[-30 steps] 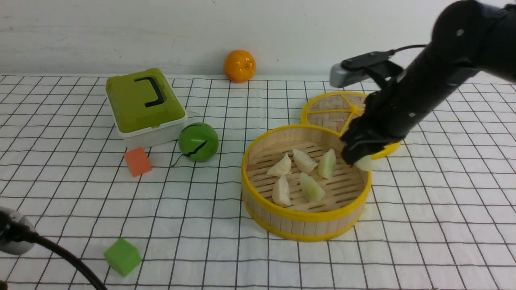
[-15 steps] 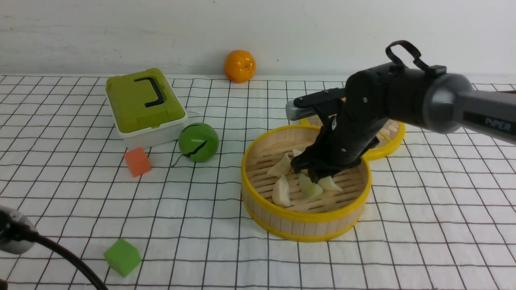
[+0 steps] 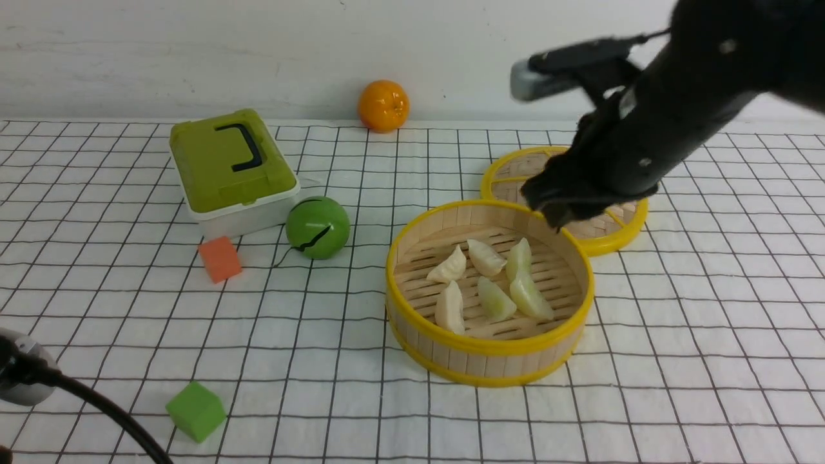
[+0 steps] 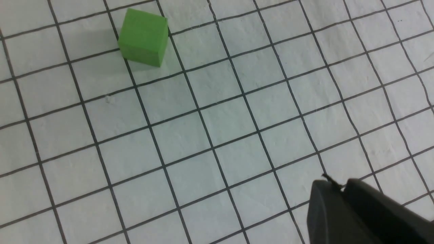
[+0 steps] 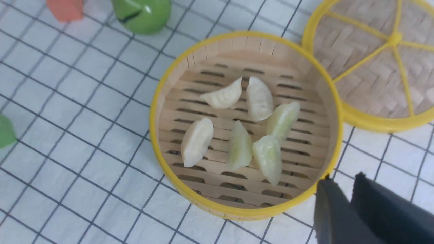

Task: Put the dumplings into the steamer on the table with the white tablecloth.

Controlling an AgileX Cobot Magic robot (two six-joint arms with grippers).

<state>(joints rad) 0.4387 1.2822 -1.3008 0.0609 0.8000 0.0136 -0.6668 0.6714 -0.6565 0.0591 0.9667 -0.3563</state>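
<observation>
The steamer [image 3: 488, 293], a round bamboo-slat basket with yellow rims, sits right of centre in the front view on the white tablecloth [image 3: 677, 335], with bare gridded cloth all round its near and right sides. Six pale, pleated dumplings [image 3: 488, 258] lie clustered on its slatted floor, none touching the wall. The flat woven lid [image 3: 599, 232] lies just behind it, at the basket's upper right. The right gripper [image 3: 557, 216] hangs in the air over the steamer's far rim, clear of every dumpling; its dark fingers [image 5: 334, 217] look pressed together and empty, though the front view blurs them. In the left wrist view the left gripper [image 4: 339, 189] shows its fingers together over bare cloth, well apart from a green cube [image 4: 143, 37].
</observation>
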